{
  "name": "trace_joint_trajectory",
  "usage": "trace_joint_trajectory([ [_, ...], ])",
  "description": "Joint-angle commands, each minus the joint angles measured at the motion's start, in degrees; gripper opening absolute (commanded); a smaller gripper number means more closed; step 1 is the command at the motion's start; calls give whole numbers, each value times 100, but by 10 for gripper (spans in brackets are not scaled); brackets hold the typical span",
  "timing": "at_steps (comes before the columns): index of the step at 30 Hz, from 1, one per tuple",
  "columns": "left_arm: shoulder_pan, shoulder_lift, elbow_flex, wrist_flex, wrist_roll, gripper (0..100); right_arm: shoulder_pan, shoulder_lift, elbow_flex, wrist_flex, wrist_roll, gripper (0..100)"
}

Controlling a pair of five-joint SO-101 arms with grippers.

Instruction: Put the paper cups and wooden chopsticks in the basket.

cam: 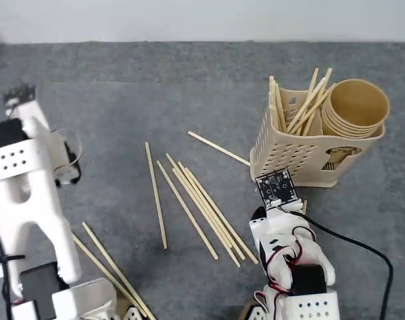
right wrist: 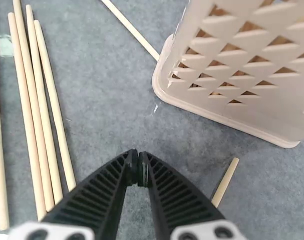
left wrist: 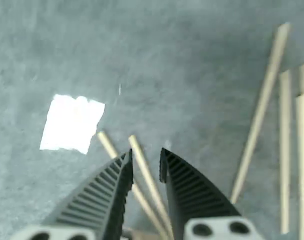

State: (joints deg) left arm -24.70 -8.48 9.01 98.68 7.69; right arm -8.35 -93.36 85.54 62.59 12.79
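1. The high view takes in a beige perforated plastic basket (cam: 289, 157) holding stacked brown paper cups (cam: 355, 107) and several upright wooden chopsticks (cam: 302, 107).
2. More loose wooden chopsticks (cam: 202, 207) lie scattered on the grey felt table (cam: 122, 87).
3. The left wrist view shows the left gripper (left wrist: 146, 152) slightly parted. Two chopsticks (left wrist: 141, 165) lie on the table below its jaws.
4. The right wrist view shows the right gripper (right wrist: 138, 155) with tips pressed together, holding nothing, near the basket's lattice wall.

Left hand (left wrist: 145, 162) hovers low with fingers parted; right hand (right wrist: 137, 159) has fingers pressed together.
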Motion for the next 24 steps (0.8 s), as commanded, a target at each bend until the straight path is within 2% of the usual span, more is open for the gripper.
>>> trace_joint_trajectory([
  [1,-404,-246,453,-378,-316,86,-4,-84,-255,-40,62,9],
  [7,-818,-246,1991,-1451,-853,87,-4,-84,-255,-40,62,9],
  [12,-782,-290,2941,-2189,-932,89,-4,-84,-255,-40,62,9],
  [14,-782,-290,3064,-2295,-923,121,-4,-84,-255,-40,62,9],
  [19,-818,-290,3116,-2277,-905,277,-4,-84,-255,-40,62,9],
  [24,-791,-246,3275,-2312,-932,283,-4,-84,-255,-40,62,9],
])
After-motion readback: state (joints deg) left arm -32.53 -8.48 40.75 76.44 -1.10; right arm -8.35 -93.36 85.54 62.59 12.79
